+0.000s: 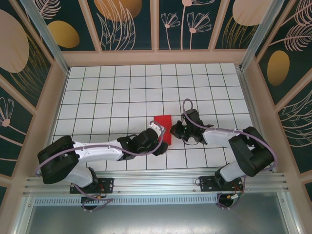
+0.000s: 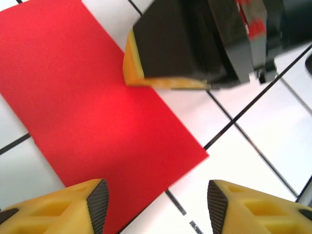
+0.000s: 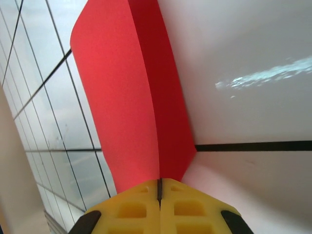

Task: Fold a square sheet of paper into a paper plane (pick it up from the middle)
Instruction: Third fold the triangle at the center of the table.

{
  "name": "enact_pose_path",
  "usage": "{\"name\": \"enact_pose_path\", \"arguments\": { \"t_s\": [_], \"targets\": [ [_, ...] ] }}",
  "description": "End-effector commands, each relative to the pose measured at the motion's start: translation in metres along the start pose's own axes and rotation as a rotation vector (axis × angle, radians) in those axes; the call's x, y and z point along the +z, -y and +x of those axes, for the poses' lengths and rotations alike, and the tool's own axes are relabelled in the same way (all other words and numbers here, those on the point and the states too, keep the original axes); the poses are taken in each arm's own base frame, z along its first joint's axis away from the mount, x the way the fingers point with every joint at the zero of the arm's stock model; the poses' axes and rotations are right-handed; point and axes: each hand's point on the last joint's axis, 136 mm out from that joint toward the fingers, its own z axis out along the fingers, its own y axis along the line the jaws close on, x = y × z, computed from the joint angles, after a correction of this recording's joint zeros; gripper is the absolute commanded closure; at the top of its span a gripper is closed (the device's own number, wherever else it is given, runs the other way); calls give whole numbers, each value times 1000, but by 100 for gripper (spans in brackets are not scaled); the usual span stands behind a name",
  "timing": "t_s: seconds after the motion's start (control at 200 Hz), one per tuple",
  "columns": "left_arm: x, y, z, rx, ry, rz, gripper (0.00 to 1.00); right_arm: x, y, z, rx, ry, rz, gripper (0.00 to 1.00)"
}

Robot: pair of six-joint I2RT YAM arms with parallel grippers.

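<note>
At the middle of the table [image 1: 122, 92], your red paper [image 1: 165, 124] lies folded in half. Your right gripper [image 3: 159, 187] is pinched tight on one edge. Your left gripper [image 2: 156, 200] hovers over it, fingers apart.

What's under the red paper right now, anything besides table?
The red paper lies on the white grid table; grid lines run under it and are hidden there. Anything thin beneath would be covered. The right gripper is shut on its edge.
</note>
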Motion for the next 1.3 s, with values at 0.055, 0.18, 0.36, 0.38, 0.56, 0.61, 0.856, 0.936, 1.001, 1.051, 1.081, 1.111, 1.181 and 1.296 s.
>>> {"name": "enact_pose_path", "arguments": {
  "t_s": [0.055,0.18,0.36,0.38,0.56,0.61,0.856,0.936,1.001,1.051,1.081,1.111,1.181,1.296],
  "targets": [
    [2,2,-1,108,56,-78,37,-5,-12,-10,55,74,-32,99],
    [12,4,-2,164,65,-120,32,-6,-12,-9,53,71,-34,99],
    [23,10,-3,221,72,-141,25,-7,-13,-8,47,64,-31,98],
    [25,9,-4,224,72,-148,25,-7,-13,-8,47,63,-32,98],
    [33,5,-15,223,108,-202,29,-7,-13,-7,40,57,-30,98],
    [33,5,-17,222,116,-211,33,-7,-12,-7,37,56,-25,98],
    [26,6,-21,220,146,-193,72,-8,-6,-5,17,50,4,96],
    [24,6,-20,220,148,-189,84,-8,-6,-5,6,45,9,94],
    [24,6,-20,221,146,-188,92,-8,-6,-4,-4,41,13,94],
    [24,6,-20,218,145,-191,98,-9,-5,-4,-9,38,16,93],
    [24,5,-20,219,146,-194,100,-9,-5,-4,-14,37,19,93],
    [24,5,-19,218,144,-192,100,-10,-6,-5,-22,38,21,92],
    [24,4,-20,213,147,-201,100,-10,-5,-5,-34,38,33,91],
    [23,5,-21,206,148,-196,100,-12,-7,-5,-52,36,31,90]
  ]
}}
